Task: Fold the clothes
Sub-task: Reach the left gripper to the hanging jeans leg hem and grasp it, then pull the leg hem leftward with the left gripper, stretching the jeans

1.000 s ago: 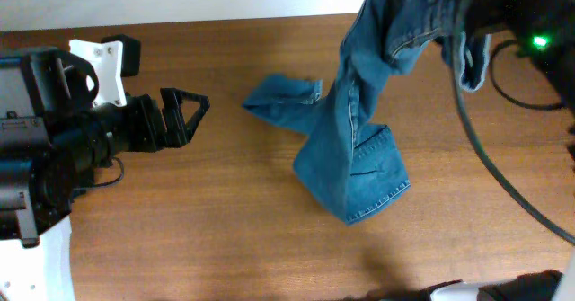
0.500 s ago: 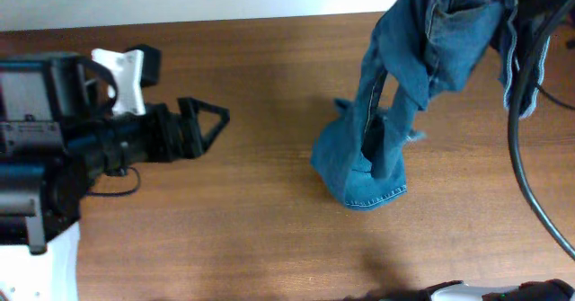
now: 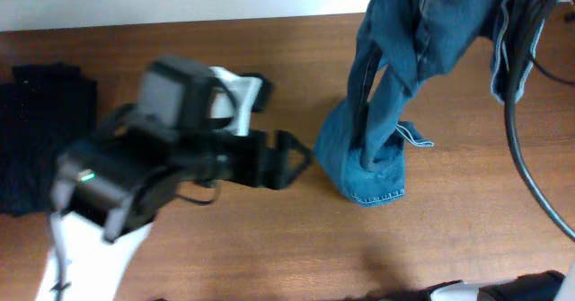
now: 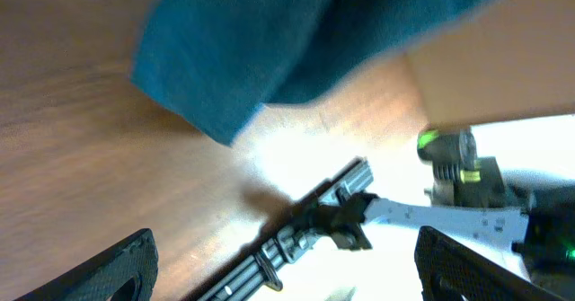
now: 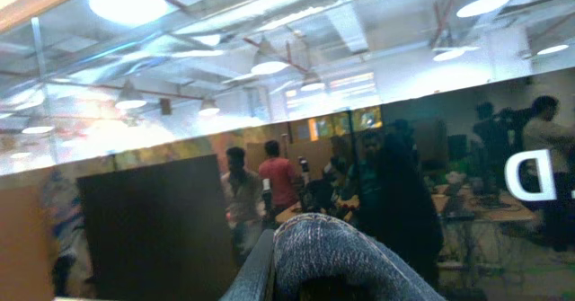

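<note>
Jeans [image 3: 395, 49]: hanging well right of the black pile [image 3: 45, 130], leg ends in the air above the table [image 3: 225, 247].
Right claw [image 5: 305, 270]: pinched on a denim fold (up top).
Left claw [image 3: 301, 155]: wide, empty, between pile and jeans, just beside the leg ends.
Axis: near upright, waist end up, hems down.
Risk: legs look twisted, so a grab at the bunch would likely catch both and skew the fold.

You are in a big open-plan office or lab hall. The right wrist view shows you a bare industrial ceiling with pipes [image 5: 296, 67] and round lamps [image 5: 126, 3], and people [image 5: 280, 180] standing among desks [image 5: 476, 213]. You work at a wooden table [image 3: 269, 247] crossed by a black cable [image 3: 530, 202].
</note>
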Robot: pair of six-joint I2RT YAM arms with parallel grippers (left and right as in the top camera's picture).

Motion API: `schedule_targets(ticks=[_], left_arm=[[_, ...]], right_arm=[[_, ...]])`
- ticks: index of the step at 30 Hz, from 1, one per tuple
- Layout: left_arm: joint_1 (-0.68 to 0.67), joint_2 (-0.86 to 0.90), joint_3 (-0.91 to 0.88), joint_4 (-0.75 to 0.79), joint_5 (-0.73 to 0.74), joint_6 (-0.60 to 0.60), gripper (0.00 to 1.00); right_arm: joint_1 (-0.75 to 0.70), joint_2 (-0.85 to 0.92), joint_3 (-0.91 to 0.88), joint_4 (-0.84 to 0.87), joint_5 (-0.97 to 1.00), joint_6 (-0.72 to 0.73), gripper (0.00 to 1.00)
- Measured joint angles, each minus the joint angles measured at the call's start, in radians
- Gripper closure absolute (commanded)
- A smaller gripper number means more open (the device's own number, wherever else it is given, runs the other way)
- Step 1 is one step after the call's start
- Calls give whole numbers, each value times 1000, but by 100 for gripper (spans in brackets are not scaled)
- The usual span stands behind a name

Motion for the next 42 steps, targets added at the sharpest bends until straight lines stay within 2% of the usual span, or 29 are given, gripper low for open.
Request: schedule_targets(ticks=[5, 7, 9, 17, 23, 27, 32, 38, 39, 40, 42], left_arm=[[-105, 66, 0, 43, -11, -39, 8], [-137, 75, 0, 59, -15, -58, 1], [-167, 76, 0, 72, -35, -83, 1], [-283, 98, -14, 147, -226, -166, 1], [-355, 243, -63, 248, -359, -217, 1], [-374, 340, -76, 274, -473, -255, 1], [-374, 362, -79, 309, -595, -278, 1], [-375, 374, -79, 356, -649, -290, 10], [-375, 378, -79, 369, -652, -289, 14], [-375, 381, -79, 383, -654, -293, 20], [-375, 385, -79, 413, -660, -295, 41]], right_arm=[[0, 17, 0, -7, 32, 0, 96], [0, 18, 0, -21, 39, 0, 96], [0, 18, 0, -30, 43, 0, 96], [0, 18, 0, -39, 50, 0, 96], [0, 18, 0, -55, 50, 0, 96], [0, 18, 0, -72, 50, -1, 96], [0, 18, 0, -88, 50, -1, 96], [0, 18, 0, -88, 50, -1, 96], [0, 18, 0, -88, 50, 0, 96], [0, 18, 0, -88, 50, -1, 96], [0, 18, 0, -88, 51, -1, 96]])
